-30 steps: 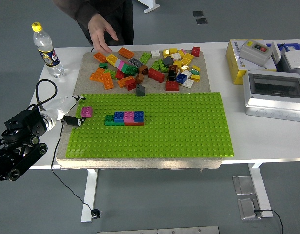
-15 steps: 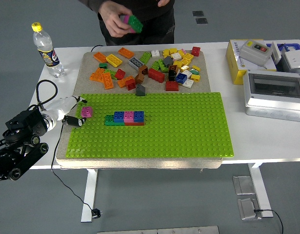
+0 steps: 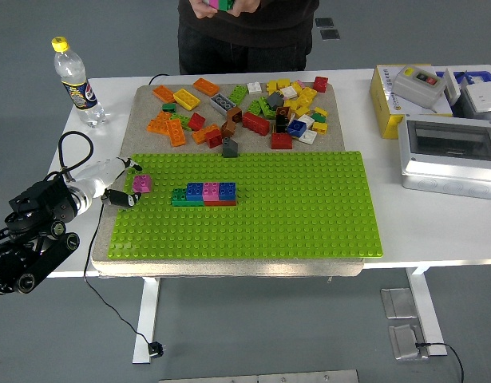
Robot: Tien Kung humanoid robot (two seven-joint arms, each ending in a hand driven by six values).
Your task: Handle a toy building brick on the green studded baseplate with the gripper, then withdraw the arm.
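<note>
Left hand (image 3: 117,180), fingers spread, at baseplate (image 3: 309,215) left edge beside pink brick (image 3: 141,183)

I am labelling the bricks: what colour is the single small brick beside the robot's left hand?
Pink. The small brick sits on the green baseplate, seen in the head view.

left hand (image 3: 117,180) beside pink brick (image 3: 141,183), green baseplate (image 3: 309,207)
</note>
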